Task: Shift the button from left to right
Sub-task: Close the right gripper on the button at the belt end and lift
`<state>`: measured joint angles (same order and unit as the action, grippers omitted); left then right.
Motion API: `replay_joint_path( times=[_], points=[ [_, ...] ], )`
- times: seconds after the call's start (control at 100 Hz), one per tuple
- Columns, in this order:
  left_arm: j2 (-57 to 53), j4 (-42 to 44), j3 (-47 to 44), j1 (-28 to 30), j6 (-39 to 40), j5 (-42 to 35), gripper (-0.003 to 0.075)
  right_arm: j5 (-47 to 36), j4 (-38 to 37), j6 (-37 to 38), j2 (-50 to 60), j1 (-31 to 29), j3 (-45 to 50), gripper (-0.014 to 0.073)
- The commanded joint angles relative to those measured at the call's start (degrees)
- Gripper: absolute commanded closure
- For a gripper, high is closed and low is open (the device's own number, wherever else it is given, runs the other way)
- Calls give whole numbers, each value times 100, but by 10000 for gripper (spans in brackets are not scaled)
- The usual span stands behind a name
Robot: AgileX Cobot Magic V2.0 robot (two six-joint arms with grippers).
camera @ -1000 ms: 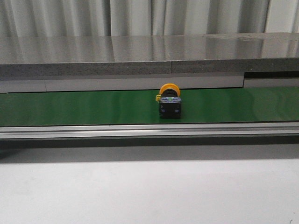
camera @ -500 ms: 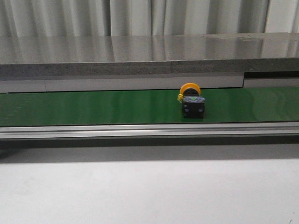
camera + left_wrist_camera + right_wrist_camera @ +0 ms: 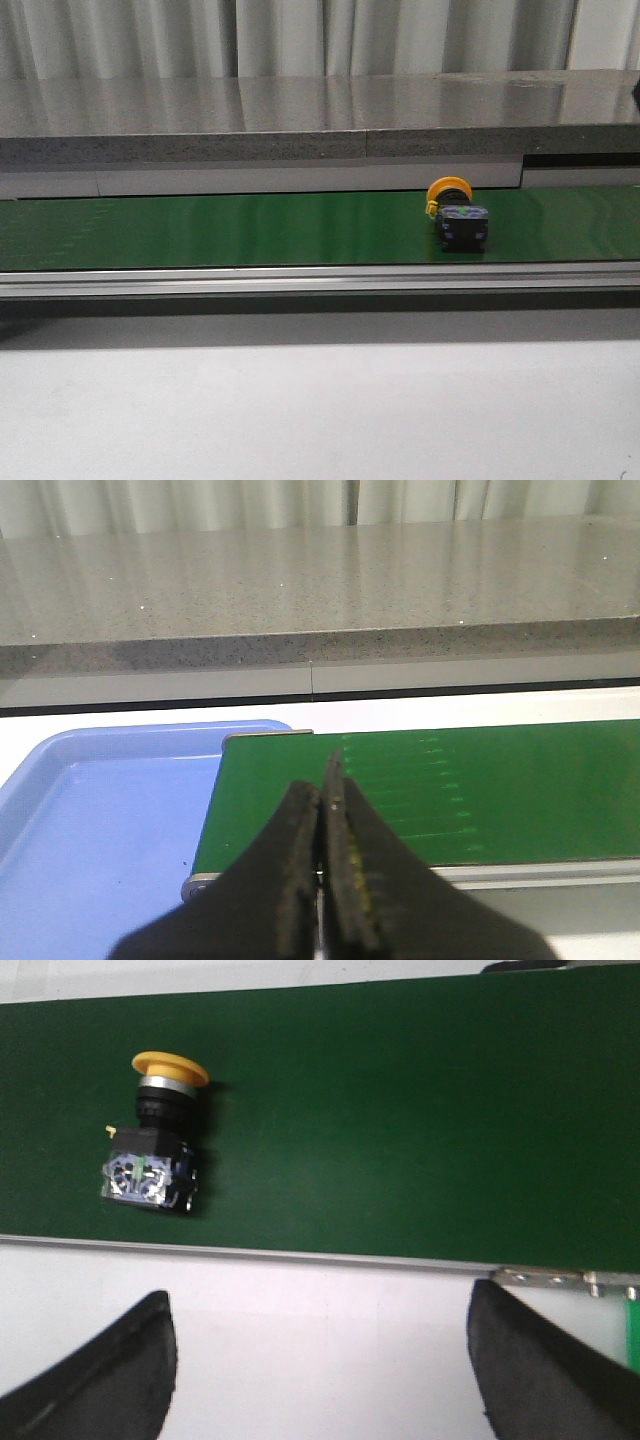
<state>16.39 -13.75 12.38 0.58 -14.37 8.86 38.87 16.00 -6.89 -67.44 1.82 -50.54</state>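
The button (image 3: pixel 457 214), a yellow-orange cap on a dark cube body, lies on the green conveyor belt (image 3: pixel 200 230), right of the middle. It also shows in the right wrist view (image 3: pixel 155 1148), lying on its side on the belt. My right gripper (image 3: pixel 318 1355) is open and empty over the white table, on the near side of the belt and apart from the button. My left gripper (image 3: pixel 322 798) is shut and empty above the left end of the belt. Only a dark sliver of my right gripper shows in the front view, at the right edge.
A blue tray (image 3: pixel 90 810) lies beside the belt's left end. A metal rail (image 3: pixel 320 280) runs along the belt's near edge. A grey stone ledge (image 3: pixel 300 125) stands behind the belt. White table surface (image 3: pixel 320 410) lies in front.
The button has travelled to the right along the belt, from the middle to the right part of the front view. No gripper touched it.
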Motion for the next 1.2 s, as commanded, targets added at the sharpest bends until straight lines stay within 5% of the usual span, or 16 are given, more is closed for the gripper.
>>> replay_joint_path(
  times=[0.0,0.37,0.91,1.0,1.19],
  points=[
    [46,-54,163,-29,-14,-399,741,-503,125,-97,-211,198,-310,0],
    [46,-54,163,-29,-14,-399,741,-1051,82,-348,-1403,747,-800,0],
    [46,-54,163,-29,-14,-399,741,-1597,-116,-558,-2390,753,-822,8],
    [46,-54,163,-29,-14,-399,741,-1610,-149,-558,-2483,753,-822,95],
    [46,-54,163,-29,-14,-399,741,-1580,-149,-558,-2474,753,-834,424]
  ],
)
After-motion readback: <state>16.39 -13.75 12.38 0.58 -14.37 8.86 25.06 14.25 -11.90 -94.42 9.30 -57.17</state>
